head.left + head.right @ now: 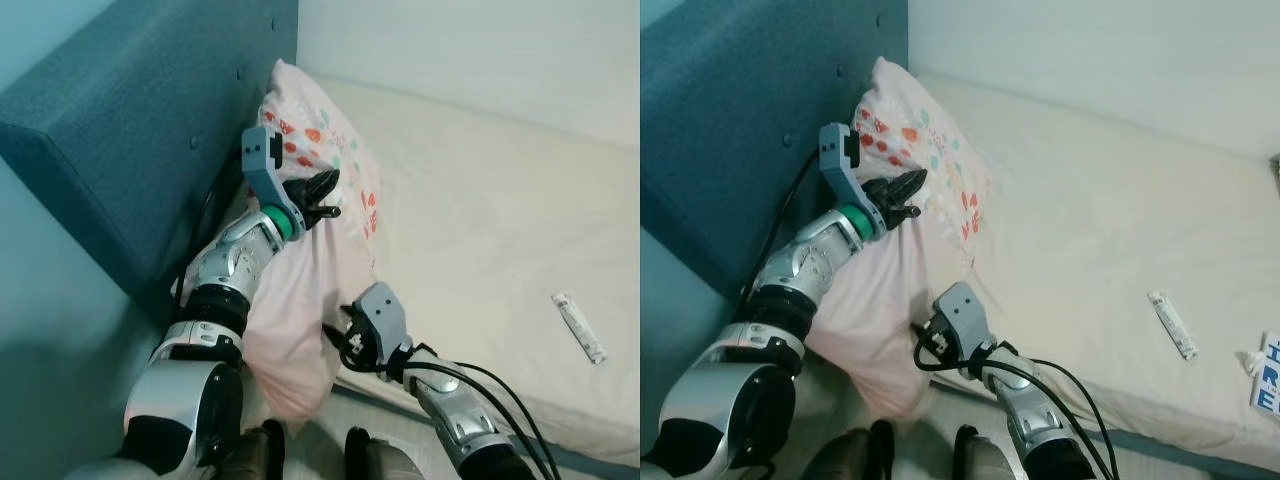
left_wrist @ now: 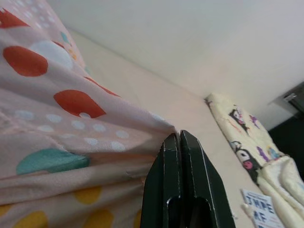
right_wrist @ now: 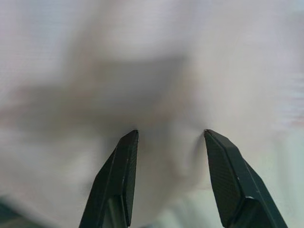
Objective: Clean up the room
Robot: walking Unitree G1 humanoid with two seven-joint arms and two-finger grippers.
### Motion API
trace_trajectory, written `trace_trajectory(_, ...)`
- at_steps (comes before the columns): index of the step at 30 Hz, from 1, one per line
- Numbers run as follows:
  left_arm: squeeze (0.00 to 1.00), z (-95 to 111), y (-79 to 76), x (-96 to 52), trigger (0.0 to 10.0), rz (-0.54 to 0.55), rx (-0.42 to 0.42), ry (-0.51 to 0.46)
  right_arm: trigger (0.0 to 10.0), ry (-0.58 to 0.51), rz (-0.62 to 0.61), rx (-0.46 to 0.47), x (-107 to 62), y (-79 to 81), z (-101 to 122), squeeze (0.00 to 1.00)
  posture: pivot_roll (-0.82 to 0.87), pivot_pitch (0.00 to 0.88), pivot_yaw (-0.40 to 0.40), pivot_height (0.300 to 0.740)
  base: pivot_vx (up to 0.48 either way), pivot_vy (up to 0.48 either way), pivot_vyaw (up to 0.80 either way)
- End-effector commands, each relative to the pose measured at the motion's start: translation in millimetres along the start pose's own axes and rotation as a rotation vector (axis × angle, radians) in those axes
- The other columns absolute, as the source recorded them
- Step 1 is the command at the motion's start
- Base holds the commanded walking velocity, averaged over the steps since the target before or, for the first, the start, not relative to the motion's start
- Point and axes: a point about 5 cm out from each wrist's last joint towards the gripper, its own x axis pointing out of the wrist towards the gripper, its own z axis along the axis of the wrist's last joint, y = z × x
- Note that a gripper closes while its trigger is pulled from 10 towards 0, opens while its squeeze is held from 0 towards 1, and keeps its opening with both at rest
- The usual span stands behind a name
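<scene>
A pink pillow (image 1: 318,150) printed with red, teal and yellow dots leans against the blue headboard (image 1: 120,130) at the head of the bed, its lower end hanging over the mattress edge. My left gripper (image 1: 325,195) is shut on a fold of the pillow's cover, about halfway up; in the left wrist view the fabric (image 2: 71,118) peaks right at the closed fingertips (image 2: 179,134). My right gripper (image 3: 171,133) is open and pressed against the pillow's plain pink lower part (image 3: 156,71), near the bed's edge (image 1: 340,338).
The cream mattress (image 1: 480,220) stretches to the right, with a small white tube (image 1: 578,326) lying on it. A blue-and-white box (image 1: 1268,375) sits at the far right. A cartoon-print blanket (image 2: 247,137) lies further down the bed. A white wall runs behind.
</scene>
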Motion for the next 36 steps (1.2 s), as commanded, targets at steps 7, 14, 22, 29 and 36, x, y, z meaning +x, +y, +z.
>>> trace_trajectory(7,0.0,-4.4,8.0,-0.8,0.0,0.047,0.067,0.043,10.0,0.001,0.237,0.15,-15.5,21.9,-10.8,0.0,0.01,0.142,0.05,0.74,0.0,0.0,0.0)
trace_trajectory(14,0.0,-3.2,10.7,-0.6,0.0,0.061,0.115,0.052,10.0,0.027,0.452,0.213,-26.3,39.5,-12.1,0.0,0.01,0.139,0.052,0.74,0.0,0.0,0.0)
trace_trajectory(22,0.0,-30.7,29.7,-14.5,0.0,0.178,0.417,0.207,10.0,0.042,0.333,0.185,-24.3,27.3,-15.8,0.0,0.01,0.145,0.061,0.74,0.0,0.0,0.0)
trace_trajectory(29,0.0,-54.2,45.7,-31.9,0.0,0.246,0.613,0.347,10.0,0.057,0.351,0.188,-27.6,29.1,-15.1,0.0,0.0,0.147,0.058,0.74,0.0,0.0,0.0)
trace_trajectory(36,0.0,-82.4,60.6,-53.8,0.0,0.317,0.779,0.48,10.0,0.049,0.37,0.186,-27.0,30.2,-13.6,0.0,0.0,0.152,0.047,0.74,0.0,0.0,0.0)
